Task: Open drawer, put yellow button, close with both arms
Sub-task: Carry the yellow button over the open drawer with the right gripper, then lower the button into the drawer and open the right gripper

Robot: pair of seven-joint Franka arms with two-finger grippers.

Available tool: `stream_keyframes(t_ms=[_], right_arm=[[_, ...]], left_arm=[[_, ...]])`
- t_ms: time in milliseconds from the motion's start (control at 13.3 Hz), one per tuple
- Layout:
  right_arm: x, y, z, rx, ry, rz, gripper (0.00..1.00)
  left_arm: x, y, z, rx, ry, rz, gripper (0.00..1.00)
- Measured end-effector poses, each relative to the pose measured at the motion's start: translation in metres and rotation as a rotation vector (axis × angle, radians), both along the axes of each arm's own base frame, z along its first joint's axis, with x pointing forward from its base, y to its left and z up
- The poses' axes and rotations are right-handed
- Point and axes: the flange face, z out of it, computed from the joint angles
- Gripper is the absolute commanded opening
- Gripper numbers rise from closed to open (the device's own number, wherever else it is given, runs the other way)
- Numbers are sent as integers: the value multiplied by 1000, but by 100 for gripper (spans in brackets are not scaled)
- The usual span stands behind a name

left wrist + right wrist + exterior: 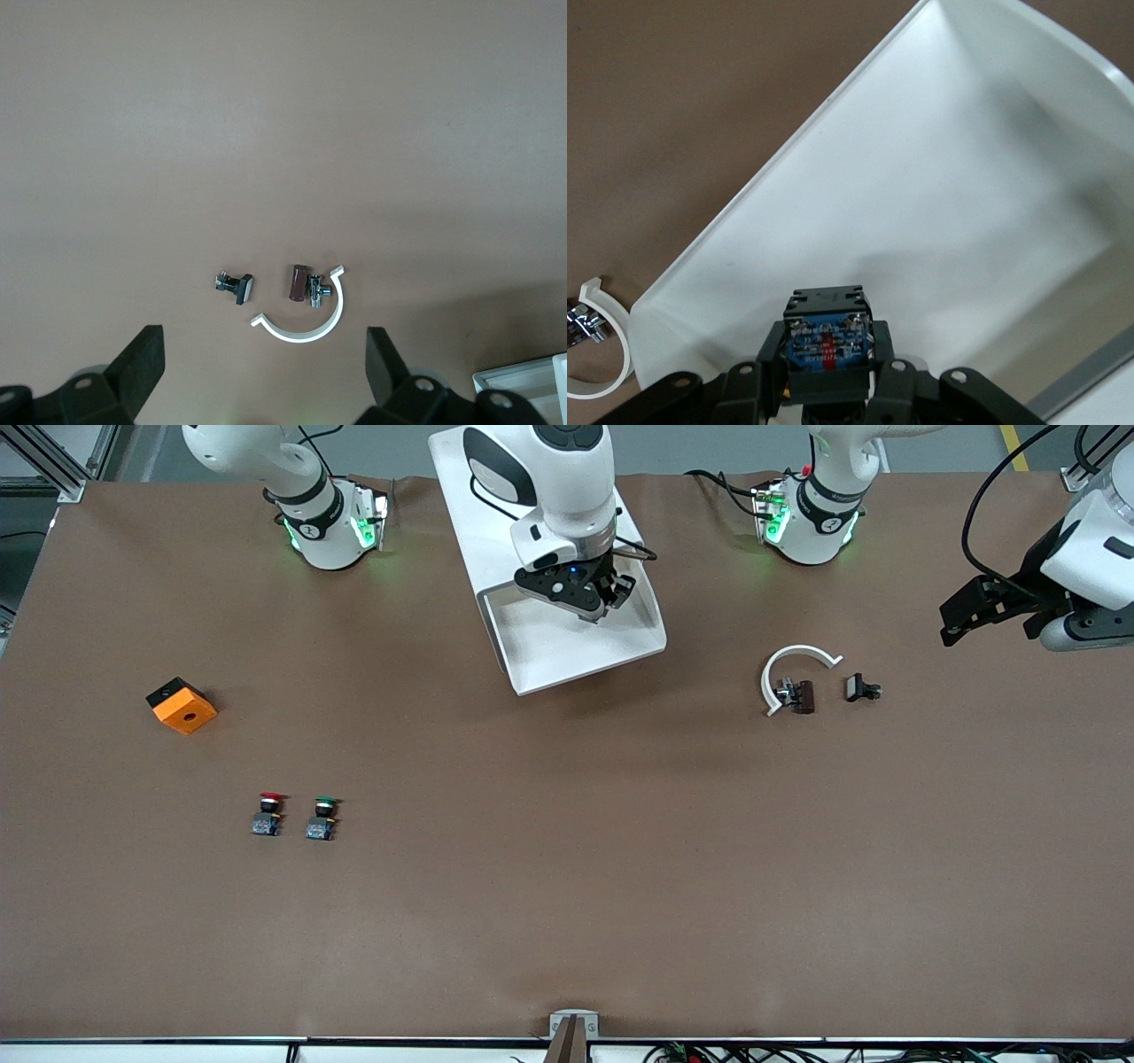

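The drawer (567, 657) stands pulled out of the white cabinet (461, 505), toward the front camera, and shows its wide white tray (939, 177). My right gripper (589, 598) hangs over that tray, shut on the yellow button (827, 341). The right wrist view shows the button's black body and blue base between the fingers (769, 354); its cap is almost wholly hidden. My left gripper (952, 624) waits open in the air at the left arm's end of the table. In the left wrist view the left gripper (266, 350) has nothing between its fingers.
A red-capped button (268, 813) and a green-capped button (322, 817) stand side by side toward the right arm's end. An orange block (182, 705) lies farther out that way. A white curved clip (793, 673) and two small dark parts (861, 688) lie below the left gripper.
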Motion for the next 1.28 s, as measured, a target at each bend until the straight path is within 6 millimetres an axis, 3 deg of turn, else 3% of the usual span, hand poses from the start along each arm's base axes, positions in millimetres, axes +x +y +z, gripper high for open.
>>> stream_keyframes(t_ms=[452, 527, 602, 677, 1054, 1280], right_arm=[[6, -3, -6, -31, -28, -6, 0], [6, -3, -8, -37, -29, -5, 19], [7, -3, -11, -42, -29, -4, 75], [7, -2, -13, -45, -28, -6, 100], [12, -3, -10, -39, -34, -17, 100], [41, -16, 14, -8, -62, -27, 100]], left_arm=[[-1, -8, -1, 1, 3, -14, 100], [-1, -8, -1, 1, 4, -16, 100], [-2, -10, -2, 2, 7, -19, 100], [-2, -13, -2, 3, 10, -25, 100], [-3, -19, -2, 3, 10, -34, 100], [-3, -19, -1, 3, 7, -35, 100]])
